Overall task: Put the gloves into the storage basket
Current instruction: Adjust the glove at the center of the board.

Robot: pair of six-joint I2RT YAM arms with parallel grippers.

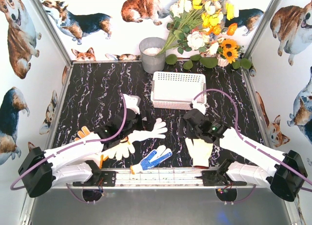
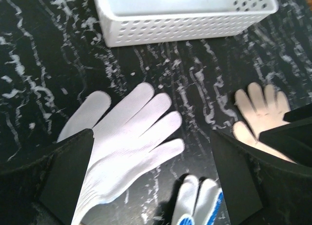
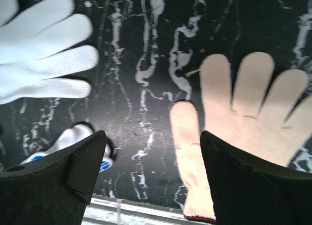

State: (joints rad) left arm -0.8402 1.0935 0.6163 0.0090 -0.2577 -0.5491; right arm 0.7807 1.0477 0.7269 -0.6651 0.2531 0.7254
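**A:** What takes up the most room?

**B:** The black marbled bench (image 1: 92, 103). Next is the storage basket (image 1: 178, 90), upright, ahead of the left pincer (image 2: 151, 135) and well apart from its tips.

**A:** Is that pincer gripping anything?

**B:** No, it is released, with the jaws spread wide. A white glove (image 2: 126, 137) lies flat under the gap, its fingers pointing towards the basket. I cannot tell whether the pincer touches it.

**A:** And the right pincer (image 3: 152, 137)?

**B:** Also released, with bare bench showing between the jaws. A pale yellow glove (image 3: 243, 118) lies flat, partly under the right-hand jaw, with its thumb under the gap. The cuff edge is dark.

**A:** Any other gloves?

**B:** A white glove with blue dots (image 1: 152, 159) lies on the bench to the left of the right pincer, near its left-hand jaw. Behind the left pincer, orange-yellow fingertips (image 1: 84, 133) poke out from under the left arm. That is probably another glove, but most of it is hidden.
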